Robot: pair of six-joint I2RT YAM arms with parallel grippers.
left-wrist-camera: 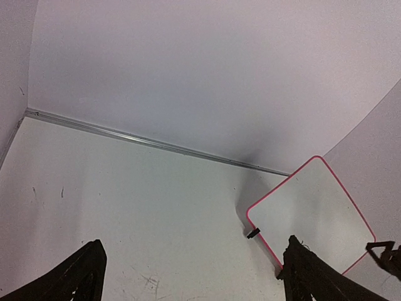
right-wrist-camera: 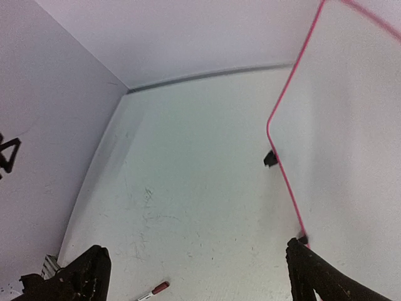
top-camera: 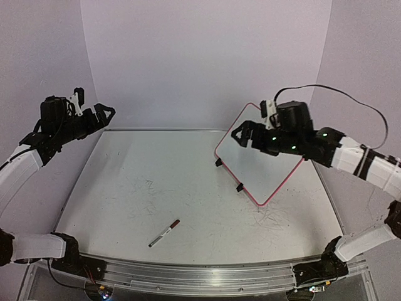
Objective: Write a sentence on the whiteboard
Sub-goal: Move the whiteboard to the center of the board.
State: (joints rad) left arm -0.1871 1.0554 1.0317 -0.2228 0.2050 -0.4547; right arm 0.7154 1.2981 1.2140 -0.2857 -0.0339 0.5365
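Note:
The whiteboard [top-camera: 266, 172], white with a thin red-pink frame and two black clip feet, sits at the right of the table, turned like a diamond with its far corner raised against the back wall. Its visible face [left-wrist-camera: 313, 210] [right-wrist-camera: 351, 125] is blank; the sentence is out of view. A marker [top-camera: 164, 232] with a dark red cap lies on the tabletop near the front centre, seen also as the marker [right-wrist-camera: 153, 290] in the right wrist view. My right gripper [top-camera: 243, 133] [right-wrist-camera: 200, 276] hovers open above the board's left part. My left gripper [top-camera: 103, 113] [left-wrist-camera: 194, 279] is raised at the far left, open and empty.
The scuffed white tabletop [top-camera: 156, 182] is enclosed by pale walls at the back and sides. A metal rail [top-camera: 200, 276] runs along its front edge between the arm bases. A black cable [top-camera: 351, 97] arcs over the right arm.

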